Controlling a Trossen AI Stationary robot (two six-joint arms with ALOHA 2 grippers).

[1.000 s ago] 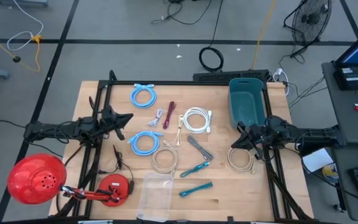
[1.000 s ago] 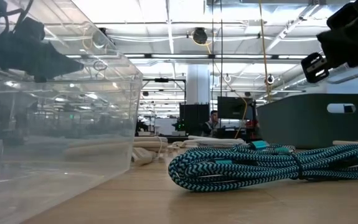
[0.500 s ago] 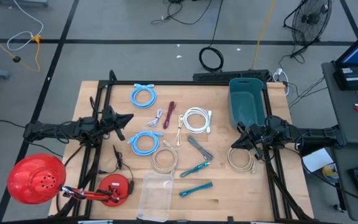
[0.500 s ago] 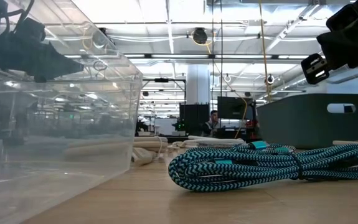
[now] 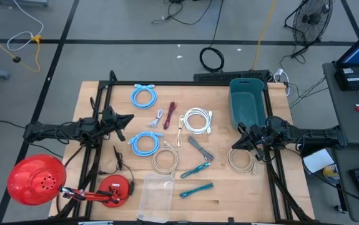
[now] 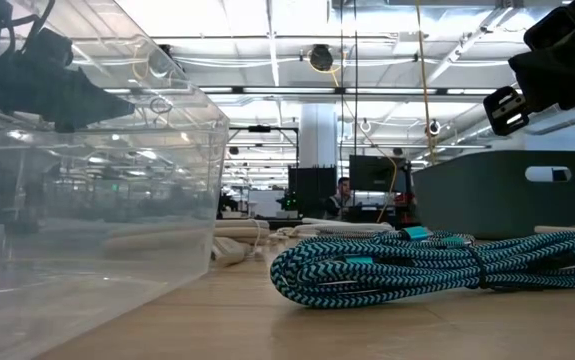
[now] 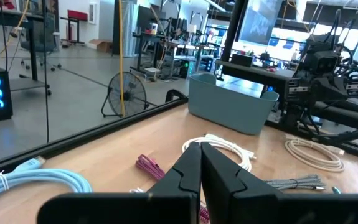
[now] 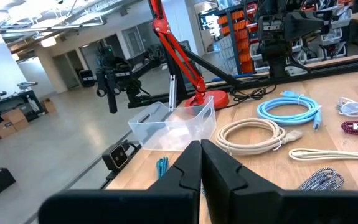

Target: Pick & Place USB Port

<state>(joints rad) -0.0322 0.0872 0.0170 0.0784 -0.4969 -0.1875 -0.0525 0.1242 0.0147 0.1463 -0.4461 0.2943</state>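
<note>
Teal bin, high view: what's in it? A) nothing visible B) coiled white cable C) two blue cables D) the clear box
A: the teal bin shows only its bare floor, while the white cable lies on the table beside it.

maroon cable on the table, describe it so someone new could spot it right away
Start at the teal bin on the table's far right. Moving left past the white coiled cable, the maroon cable lies as a short folded bundle near the table's middle. It is the only dark red one; its neighbours are white, grey or light blue.
</note>
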